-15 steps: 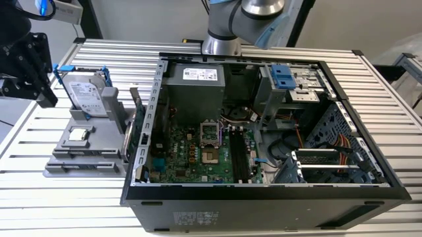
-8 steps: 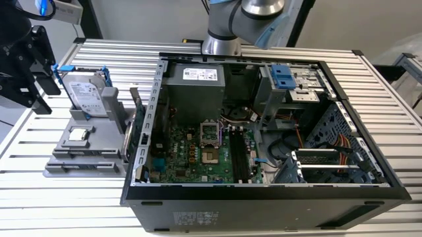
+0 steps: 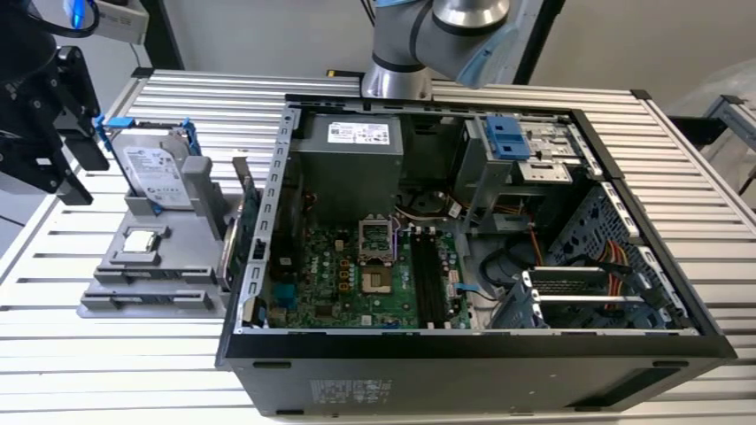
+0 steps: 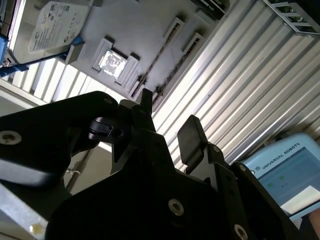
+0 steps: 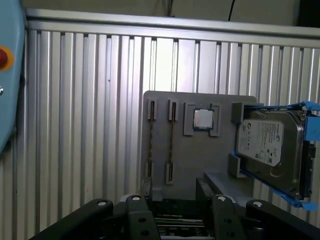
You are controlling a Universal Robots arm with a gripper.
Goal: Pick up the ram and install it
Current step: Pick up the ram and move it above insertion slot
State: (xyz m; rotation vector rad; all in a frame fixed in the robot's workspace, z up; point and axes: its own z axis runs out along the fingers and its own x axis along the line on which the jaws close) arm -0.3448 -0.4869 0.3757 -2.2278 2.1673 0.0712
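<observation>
Two thin sticks on edge in the slots of the grey holder [image 5: 200, 165], probably both ram [image 5: 171, 145]. Empty gripper [image 5: 175, 192] clear of them, fingers apart. Best centred over one stick, jaws square to its flat faces, without nudging the neighbour.

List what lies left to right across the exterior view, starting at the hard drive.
hard drive → processor socket → memory slots → blue drive-bay latch → orange cable bundle

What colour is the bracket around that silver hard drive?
Blue. The plastic bracket shows best in the first wrist view.
</observation>
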